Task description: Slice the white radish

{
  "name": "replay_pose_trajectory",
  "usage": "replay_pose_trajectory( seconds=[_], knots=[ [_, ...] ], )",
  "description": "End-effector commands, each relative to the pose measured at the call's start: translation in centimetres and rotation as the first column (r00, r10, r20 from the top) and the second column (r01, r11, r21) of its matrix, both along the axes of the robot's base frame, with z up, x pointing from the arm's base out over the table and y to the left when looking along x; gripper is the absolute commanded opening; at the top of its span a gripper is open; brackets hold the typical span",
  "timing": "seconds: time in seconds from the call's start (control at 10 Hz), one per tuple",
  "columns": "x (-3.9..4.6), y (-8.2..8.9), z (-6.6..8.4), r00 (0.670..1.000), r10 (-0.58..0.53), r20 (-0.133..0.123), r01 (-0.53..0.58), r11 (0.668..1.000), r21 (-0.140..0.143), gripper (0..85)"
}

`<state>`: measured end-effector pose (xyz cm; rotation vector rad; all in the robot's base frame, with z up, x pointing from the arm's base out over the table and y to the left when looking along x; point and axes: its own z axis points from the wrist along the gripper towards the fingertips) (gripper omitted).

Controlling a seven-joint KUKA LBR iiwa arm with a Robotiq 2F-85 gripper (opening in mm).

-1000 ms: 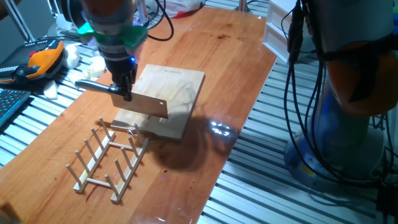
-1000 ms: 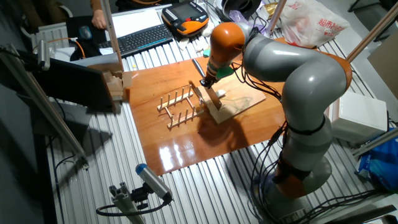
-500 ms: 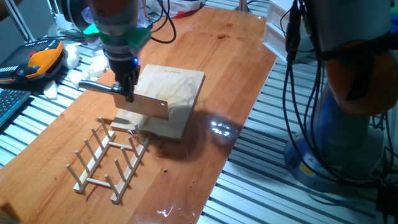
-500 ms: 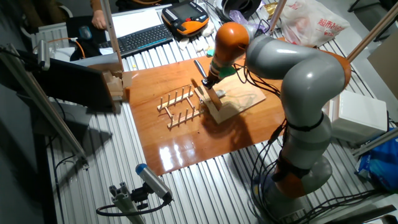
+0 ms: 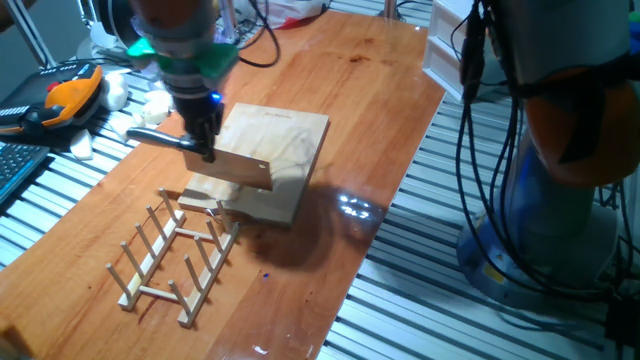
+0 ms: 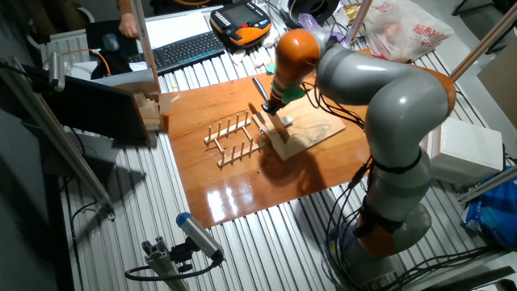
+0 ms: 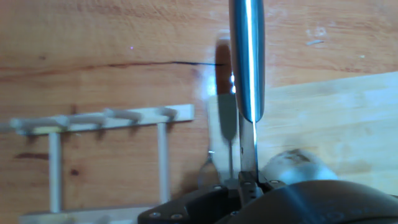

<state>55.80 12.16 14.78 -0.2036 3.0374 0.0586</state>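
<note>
— The white radish? From the hand camera I only catch a pale rounded bit of it, sitting on the cutting board right under the wrist, just beside the blade. From the fixed cameras the arm and the knife mostly cover it.

— And the gripper?

— It's pinching a cleaver by the neck, where handle meets blade. The fingers look pressed tight on it. The dark handle sticks out toward the clutter at the table's far edge, and the broad blade hangs edge-down over the near corner of the board.

— Is the blade touching anything?

— Can't tell. In the hand view the spine runs straight away from the camera, with its shadow on the wood beside it, over the line where the board meets the wooden table.

— What's that frame next to it?

— A wooden dish rack with upright pegs, lying on the table just beside the board, on the side away from the robot's base. In the other fixed view it sits close to the cleaver. Some white chunks are piled near the table edge behind the arm.
</note>
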Motion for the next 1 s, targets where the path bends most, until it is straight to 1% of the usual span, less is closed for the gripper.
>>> replay_pose_trajectory(
  seconds=[0.0, 0.1, 0.2, 0.3, 0.4, 0.5, 0.6, 0.7, 0.8, 0.9],
  knots=[
    [-0.01, -0.14, -0.06, 1.000, 0.006, -0.004, -0.006, 1.000, 0.008, 0.0],
    [-0.01, -0.14, -0.06, 1.000, -0.002, -0.023, 0.002, 0.999, 0.032, 0.0],
    [-0.01, -0.14, -0.06, 0.999, -0.007, -0.035, 0.009, 0.998, 0.069, 0.0],
    [-0.01, -0.14, -0.06, 0.999, -0.015, -0.049, 0.020, 0.996, 0.088, 0.0],
    [-0.01, -0.14, -0.06, 0.997, -0.029, -0.070, 0.036, 0.995, 0.097, 0.0],
    [-0.01, -0.14, -0.06, 0.994, -0.044, -0.101, 0.054, 0.994, 0.097, 0.0],
    [-0.01, -0.14, -0.06, 0.990, -0.064, -0.124, 0.073, 0.995, 0.071, 0.0],
    [-0.01, -0.14, -0.06, 0.991, -0.078, -0.112, 0.080, 0.997, 0.012, 0.0],
    [-0.01, -0.14, -0.06, 0.987, -0.118, -0.114, 0.118, 0.993, -0.005, 0.0],
    [-0.01, -0.14, -0.06, 0.983, -0.135, -0.124, 0.134, 0.991, -0.015, 0.0]
  ],
)
